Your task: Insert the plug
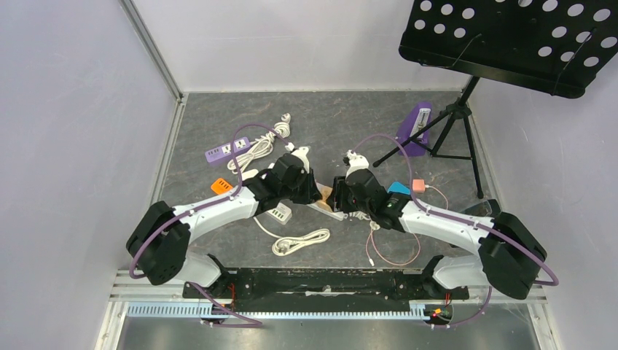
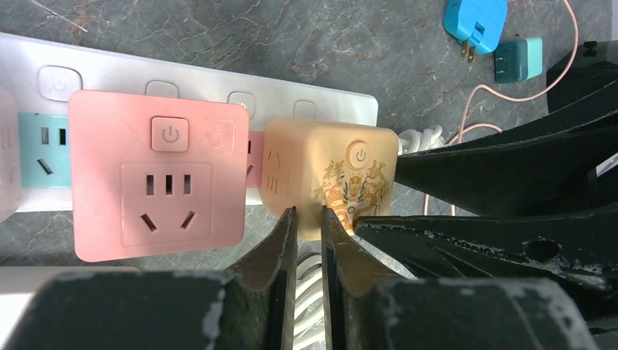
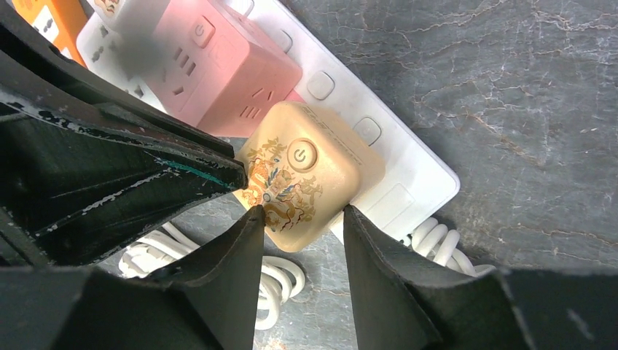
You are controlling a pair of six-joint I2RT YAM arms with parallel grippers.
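**Gold cube on the white strip, hemmed in by both grippers**

The gold cube plug (image 3: 306, 175), printed with a dragon and a power button, sits on top of the white power strip (image 2: 218, 80) near its cord end. Its underside is hidden, so how deep its prongs sit cannot be told. On the same strip, just beside the plug and nearly touching it, stands a larger pink cube adapter (image 2: 160, 175), which closes off that side of the plug.

The right gripper (image 3: 302, 219) has its jaws spread, with the tips at two faces of the plug's corner where it overhangs the strip. Whether they pinch the plug or only flank it cannot be told. The left gripper (image 2: 307, 237) is all but clenched, with a thin slit between its jaws and likely the plug's edge caught in it, and its tips are at the plug's overhanging edge. The two grippers crowd together over this end of the strip.

A coiled white cable (image 3: 280, 284) lies under the grippers, against the strip's cord end. Beyond that end, well apart from the strip, lie a blue plug (image 2: 475, 22), a teal plug (image 2: 519, 58) and a thin pink cable (image 2: 503, 95). An orange adapter (image 3: 40, 22) lies off the strip's other end. Farther from the strip are a purple power strip (image 1: 226, 151) and a music stand (image 1: 503, 40).
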